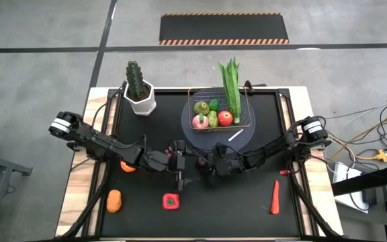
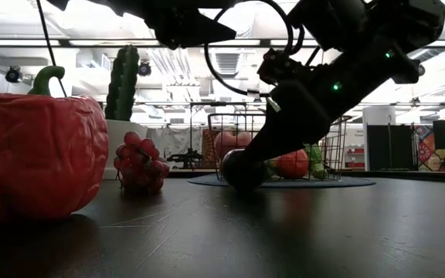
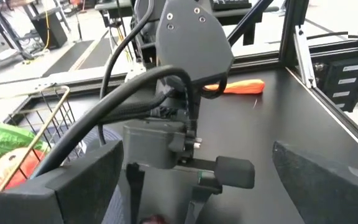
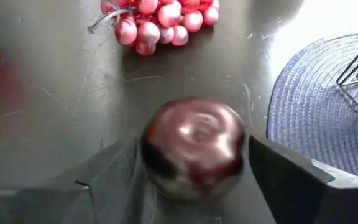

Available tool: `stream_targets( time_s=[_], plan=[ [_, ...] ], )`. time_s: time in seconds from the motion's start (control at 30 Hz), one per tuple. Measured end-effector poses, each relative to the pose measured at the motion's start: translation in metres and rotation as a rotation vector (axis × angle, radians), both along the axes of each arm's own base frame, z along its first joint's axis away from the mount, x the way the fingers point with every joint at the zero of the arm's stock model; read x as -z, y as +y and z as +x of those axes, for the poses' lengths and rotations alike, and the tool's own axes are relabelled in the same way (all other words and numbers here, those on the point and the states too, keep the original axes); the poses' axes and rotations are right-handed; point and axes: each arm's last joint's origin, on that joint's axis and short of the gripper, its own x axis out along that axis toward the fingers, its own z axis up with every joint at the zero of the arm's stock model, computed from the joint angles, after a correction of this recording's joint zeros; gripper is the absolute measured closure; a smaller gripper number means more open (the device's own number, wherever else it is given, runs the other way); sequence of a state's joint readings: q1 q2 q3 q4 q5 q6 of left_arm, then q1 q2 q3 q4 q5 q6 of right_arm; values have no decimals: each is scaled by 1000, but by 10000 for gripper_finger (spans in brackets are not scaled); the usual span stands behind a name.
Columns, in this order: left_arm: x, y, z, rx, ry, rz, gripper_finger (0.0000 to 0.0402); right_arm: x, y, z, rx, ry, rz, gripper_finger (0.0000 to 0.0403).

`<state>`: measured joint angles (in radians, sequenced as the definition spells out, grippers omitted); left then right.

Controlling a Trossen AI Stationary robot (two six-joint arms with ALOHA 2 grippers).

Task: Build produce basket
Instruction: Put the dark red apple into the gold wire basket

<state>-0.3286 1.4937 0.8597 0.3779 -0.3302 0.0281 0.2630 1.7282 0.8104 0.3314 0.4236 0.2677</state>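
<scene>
My right gripper [image 4: 194, 168] is low over the table's middle [image 1: 207, 171], shut on a dark red round fruit [image 4: 193, 146]. A bunch of pink-red grapes [image 4: 160, 18] lies on the table just to the left of it. My left gripper [image 1: 180, 168] hovers open beside the right one, facing it, and holds nothing. The coppery wire basket [image 1: 244, 114] stands on a round grey disc [image 1: 190, 131]. It holds pink, green and red fruits and the long leafy green [image 1: 231, 84], whose top sticks out over the far wall. My right gripper pinches the dark red fruit's two sides [image 4: 238, 149] between its fingers [image 4: 291, 177]. The fingers slant down from the table's right side. In the low view the fruit's underside [image 2: 240, 188] is at or just above the tabletop; which of the two, I cannot tell.
A red pepper [image 1: 171, 200], an orange vegetable [image 1: 114, 200], an orange fruit [image 1: 127, 167] and a red carrot-shaped piece [image 1: 275, 197] lie on the near half of the table. A cactus in a white pot [image 1: 138, 91] stands at the far left.
</scene>
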Motion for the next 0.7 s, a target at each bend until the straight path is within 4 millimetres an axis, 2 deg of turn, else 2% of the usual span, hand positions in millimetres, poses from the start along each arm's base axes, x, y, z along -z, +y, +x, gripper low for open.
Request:
stream_targets(
  time_s=[0.2, 0.33, 0.53, 0.7],
  plan=[
    [-1, 1, 0, -18, -9, 34, 9, -1, 0, 0, -4, -3, 15, 190],
    [-3, 2, -1, -33, -15, 65, 9, -8, 1, -2, -42, -3, 35, 207],
    [-24, 4, -8, -10, -75, 177, 9, -48, 7, -15, -127, -44, 93, 201],
    [-40, 8, -18, 1, -124, 254, 9, -99, -1, -37, -98, -144, 113, 201]
  ],
)
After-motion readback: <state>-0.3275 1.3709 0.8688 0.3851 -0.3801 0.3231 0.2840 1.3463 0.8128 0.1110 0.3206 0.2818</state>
